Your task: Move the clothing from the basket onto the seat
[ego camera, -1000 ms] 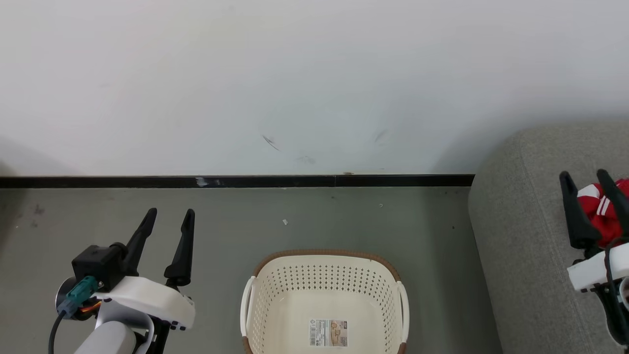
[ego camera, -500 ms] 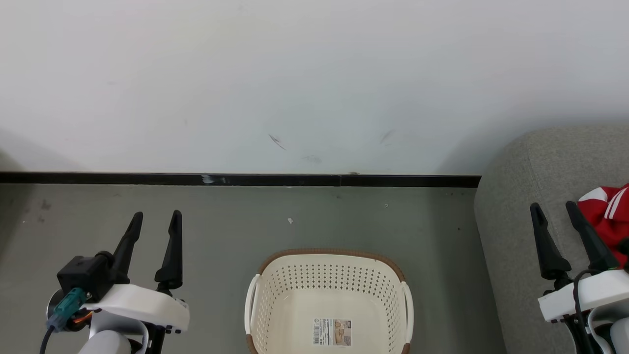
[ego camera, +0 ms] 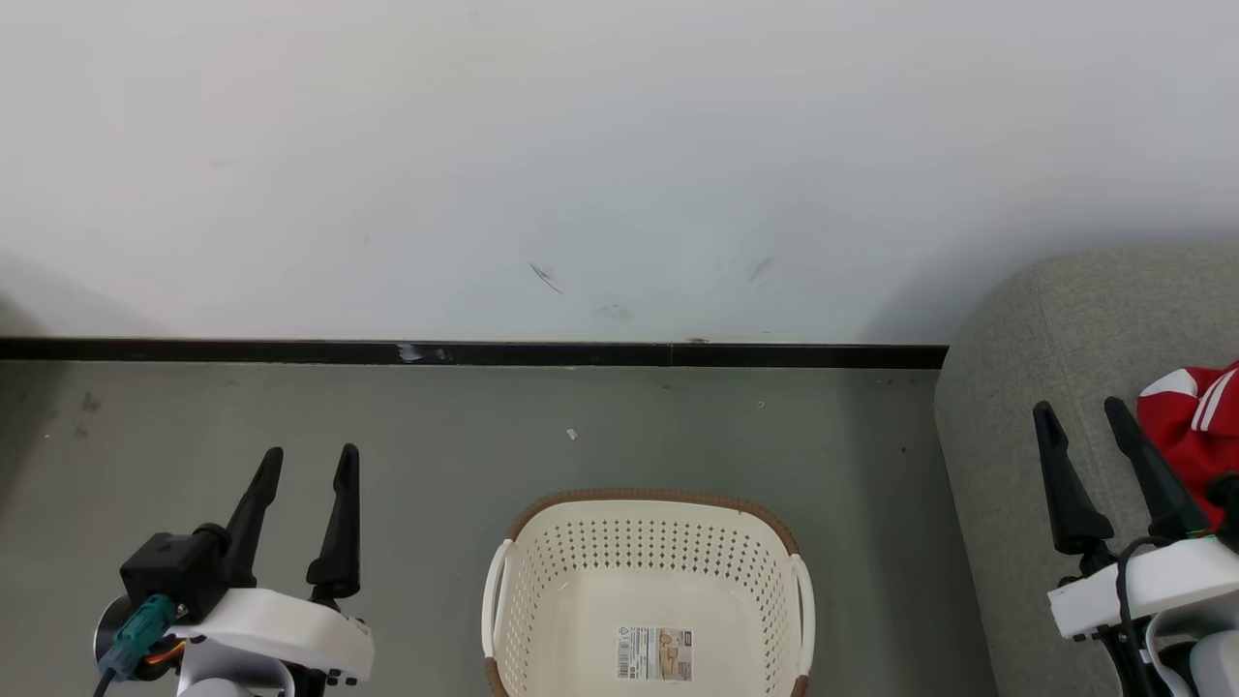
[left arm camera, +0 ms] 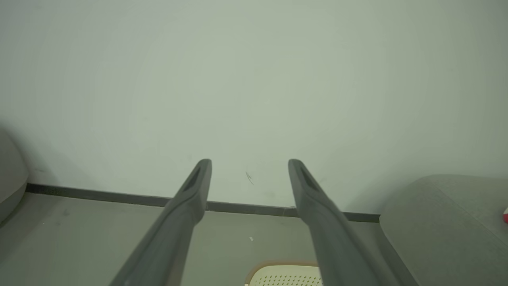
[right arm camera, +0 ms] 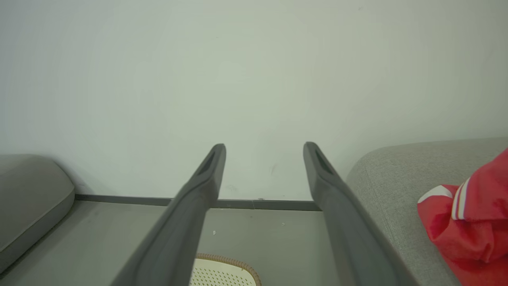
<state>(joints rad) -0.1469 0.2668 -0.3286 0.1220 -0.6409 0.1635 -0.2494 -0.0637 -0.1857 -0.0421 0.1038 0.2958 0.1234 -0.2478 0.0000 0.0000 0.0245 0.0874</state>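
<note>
As viewed from the head, noted left claw [ego camera: 310, 449] spread wide, empty, above floor [ego camera: 581, 407]. Noted right claw [ego camera: 1078, 405] equally wide, empty, over edge of seat [ego camera: 1045, 319]. Found clothing [ego camera: 1195, 426] lying on seat just right of right claw, clear of it. Found basket [ego camera: 644, 497] on floor between both claws, level with their bases, label [ego camera: 655, 653] on its bottom. Recorded white wall [ego camera: 581, 145] and dark skirting [ego camera: 290, 350] ahead of both.

Left hand [left arm camera: 250, 165] splayed, basket [left arm camera: 285, 277] — seat [left arm camera: 436, 226] nearby
</note>
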